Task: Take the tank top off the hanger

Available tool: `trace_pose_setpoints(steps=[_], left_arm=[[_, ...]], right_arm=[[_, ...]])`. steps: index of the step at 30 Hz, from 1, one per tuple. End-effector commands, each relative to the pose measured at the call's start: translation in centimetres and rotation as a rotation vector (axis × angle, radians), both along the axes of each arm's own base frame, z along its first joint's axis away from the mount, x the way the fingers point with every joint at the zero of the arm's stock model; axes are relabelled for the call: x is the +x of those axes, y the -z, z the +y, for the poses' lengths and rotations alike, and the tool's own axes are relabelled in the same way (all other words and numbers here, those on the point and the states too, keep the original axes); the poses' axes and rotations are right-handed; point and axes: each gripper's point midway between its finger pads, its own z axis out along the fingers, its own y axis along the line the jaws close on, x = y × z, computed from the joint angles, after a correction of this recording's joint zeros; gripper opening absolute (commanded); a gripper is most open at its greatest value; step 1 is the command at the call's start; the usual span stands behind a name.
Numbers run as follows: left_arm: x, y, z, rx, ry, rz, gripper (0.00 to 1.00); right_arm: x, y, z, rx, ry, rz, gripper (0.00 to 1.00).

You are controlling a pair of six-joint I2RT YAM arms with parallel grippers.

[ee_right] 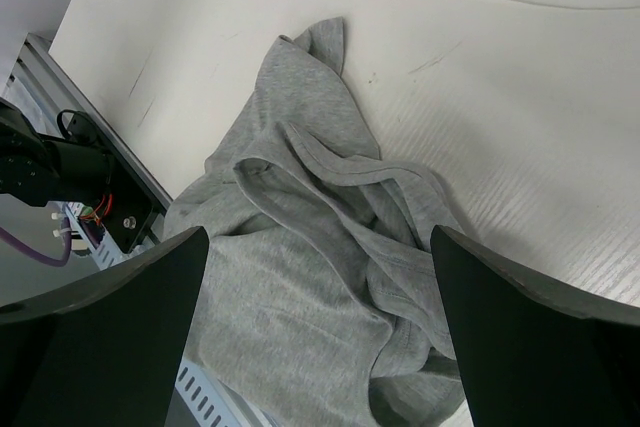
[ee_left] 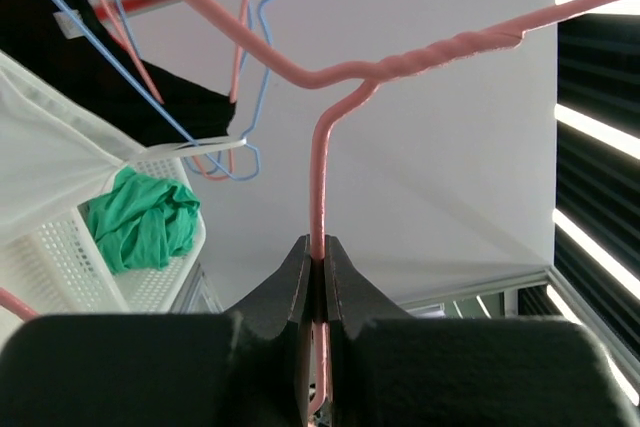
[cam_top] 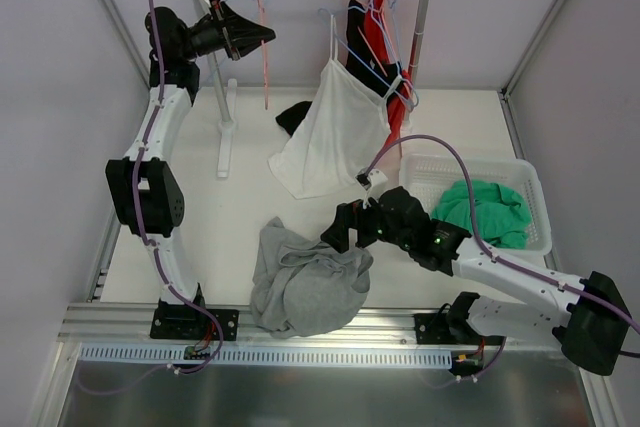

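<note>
Left tool (ee_left: 318, 247) clenched on bare pink hanger (ee_left: 320, 147). Right tool (ee_right: 318, 247) released over grey tank top (cam_top: 300, 287) at the surface (cam_top: 230, 227) near edge. The right tool should rise straight up to avoid snagging.

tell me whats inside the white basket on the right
A crumpled green garment lies in the white basket, filling most of it; the far left corner shows bare mesh. Anything beneath the green cloth is covered and cannot be seen.

Matt cloth tank top (ee_right: 300, 277), smooth wire hanger (ee_left: 319, 187)
</note>
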Motion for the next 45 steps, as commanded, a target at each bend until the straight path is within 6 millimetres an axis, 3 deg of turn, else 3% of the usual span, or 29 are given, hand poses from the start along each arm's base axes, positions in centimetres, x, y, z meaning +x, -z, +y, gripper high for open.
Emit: trace_pose_setpoints(steps=[1, 12, 24, 27, 39, 45], left_arm=[[-0.7, 0.0, 0.4, -0.008, 0.008, -0.022, 0.0], [-0.5, 1.6, 0.6, -0.018, -0.001, 0.02, 0.02], [-0.3, -2.9, 0.8, -0.076, -0.031, -0.014, 0.0], [0.0, -3.2, 0.8, -0.079, -0.04, -0.004, 0.0], [1.9, 0.7, 0.9, -0.083, -0.069, 0.125, 0.03], [1.1, 0.5, 0.9, -0.075, -0.077, 0.117, 0.04]], right_arm=[[0.6, -1.8, 0.6, 0.04, 0.0, -0.049, 0.99], [0.3, -1.7, 0.2, 0.048, 0.006, -0.05, 0.99], [0.2, -1.6, 0.5, 0.066, -0.001, -0.038, 1.0], [0.1, -1.6, 0.7, 0.07, -0.004, -0.035, 0.99], [-0.1, -1.5, 0.5, 0.085, -0.002, -0.031, 1.0], [-0.1, -1.4, 0.4, 0.084, -0.001, -0.029, 1.0]])
